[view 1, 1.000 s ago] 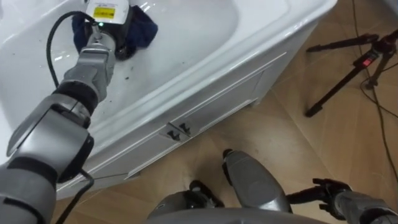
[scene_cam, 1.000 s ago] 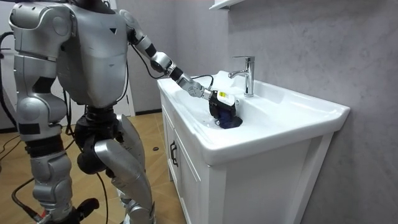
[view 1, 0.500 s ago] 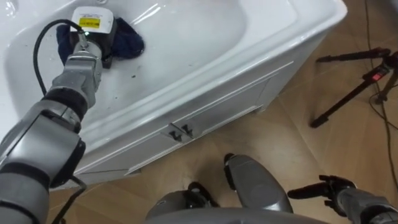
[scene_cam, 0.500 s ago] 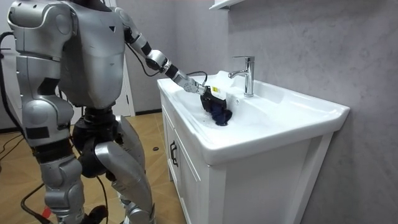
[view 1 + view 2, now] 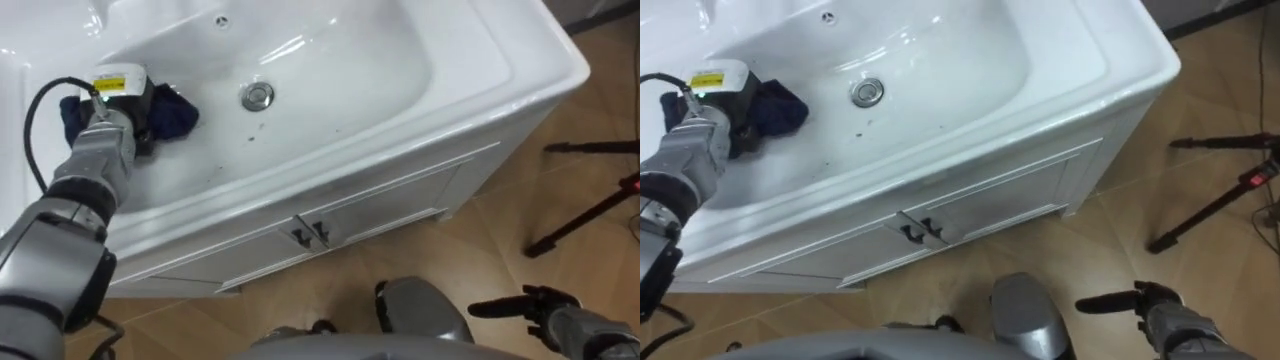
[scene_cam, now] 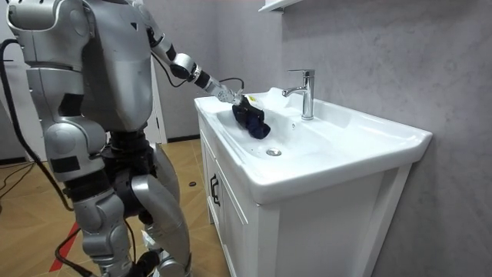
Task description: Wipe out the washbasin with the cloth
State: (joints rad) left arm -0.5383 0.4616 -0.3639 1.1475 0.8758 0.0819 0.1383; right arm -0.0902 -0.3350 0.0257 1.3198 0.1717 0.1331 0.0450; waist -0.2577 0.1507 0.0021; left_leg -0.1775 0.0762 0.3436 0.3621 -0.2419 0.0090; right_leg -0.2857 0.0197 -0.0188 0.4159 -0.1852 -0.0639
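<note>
- On basin (image 5: 330, 60) left slope, dark blue cloth (image 5: 172, 115) lies bunched, left of drain (image 5: 257, 95) and apart from it.
- Left hand (image 5: 122, 100) sits on cloth's left part, arm reaching in from lower left. Its fingers are hidden, so can't tell if it grips or just presses.
- Right hand (image 5: 528, 303) hangs low at lower right over wood floor (image 5: 480, 260), loosely spread, holding nothing.
- Room view: robot stands at cabinet (image 6: 231, 223) on room view's left, left arm stretched over basin. Faucet (image 6: 305, 92) is at back edge, beyond cloth.
- Tripod (image 5: 590, 215) stands on floor, right of cabinet.
</note>
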